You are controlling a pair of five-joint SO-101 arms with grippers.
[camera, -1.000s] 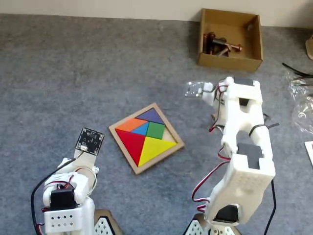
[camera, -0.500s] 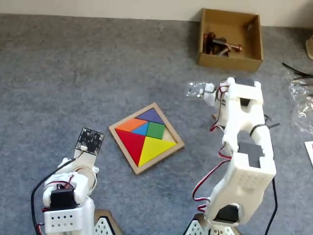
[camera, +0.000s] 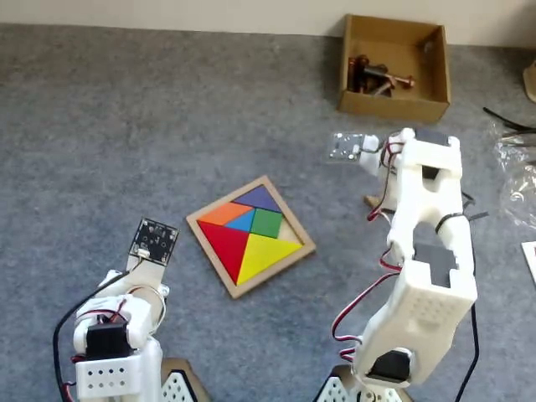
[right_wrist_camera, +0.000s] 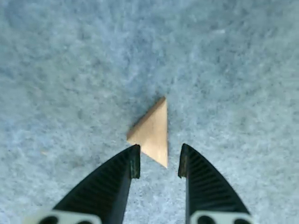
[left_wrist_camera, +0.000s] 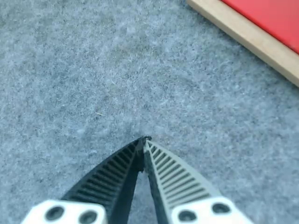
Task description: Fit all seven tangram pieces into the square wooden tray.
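The square wooden tray point(camera: 219, 259) lies turned like a diamond in the middle of the grey carpet. It holds red point(camera: 224, 242), yellow point(camera: 265, 254), green point(camera: 266, 222), blue, orange and purple pieces, with a bare wooden gap point(camera: 291, 231) at its right corner. A small plain wooden triangle point(right_wrist_camera: 152, 130) lies flat on the carpet; in the high view it peeks out beside the right arm point(camera: 369, 201). My right gripper point(right_wrist_camera: 159, 148) is open, its fingertips on either side of the triangle's near corner. My left gripper point(left_wrist_camera: 143, 141) is shut and empty over bare carpet, near the tray's edge point(left_wrist_camera: 243, 35).
A cardboard box point(camera: 394, 102) with copper-coloured metal parts stands at the back right. Clear plastic wrapping point(camera: 519, 180) and black cables lie at the right edge. The left arm's base point(camera: 113, 352) sits at the front left.
The right arm has shifted slightly to the right and toward the back. The left arm and the tray have not moved.
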